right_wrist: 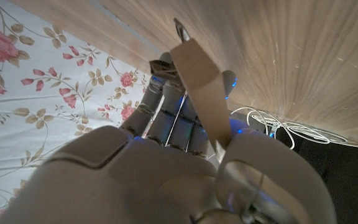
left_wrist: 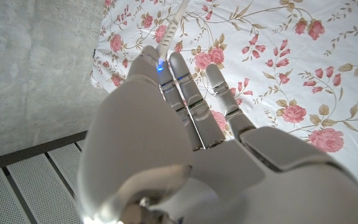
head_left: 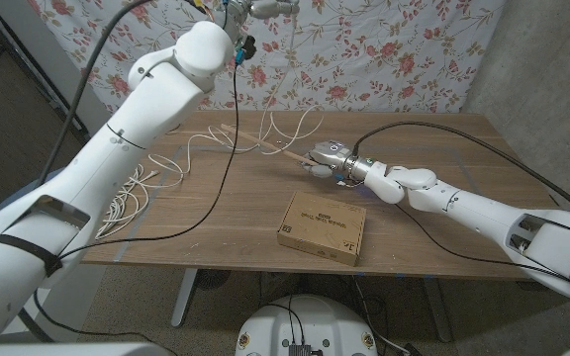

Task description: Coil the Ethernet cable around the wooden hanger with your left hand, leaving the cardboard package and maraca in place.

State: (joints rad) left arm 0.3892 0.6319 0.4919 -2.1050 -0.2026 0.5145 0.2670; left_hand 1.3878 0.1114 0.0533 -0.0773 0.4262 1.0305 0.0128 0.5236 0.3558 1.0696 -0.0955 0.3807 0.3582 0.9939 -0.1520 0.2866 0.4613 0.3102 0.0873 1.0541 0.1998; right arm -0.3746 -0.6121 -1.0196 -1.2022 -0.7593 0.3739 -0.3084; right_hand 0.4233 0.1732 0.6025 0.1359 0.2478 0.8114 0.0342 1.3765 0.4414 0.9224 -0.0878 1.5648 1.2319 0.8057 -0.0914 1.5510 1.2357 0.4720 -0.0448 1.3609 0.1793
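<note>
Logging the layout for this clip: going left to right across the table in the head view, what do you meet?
Loose white cable bundle → wooden hanger → cardboard package → right hand, gripping the hanger's end.

Floral cloth hangs behind the wooden table — grey wall at right.

Matt cardboard package; wooden hanger; woodgrain table.

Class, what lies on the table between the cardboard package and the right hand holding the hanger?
Head view: bare wood separates the cardboard package from the right hand.
</note>
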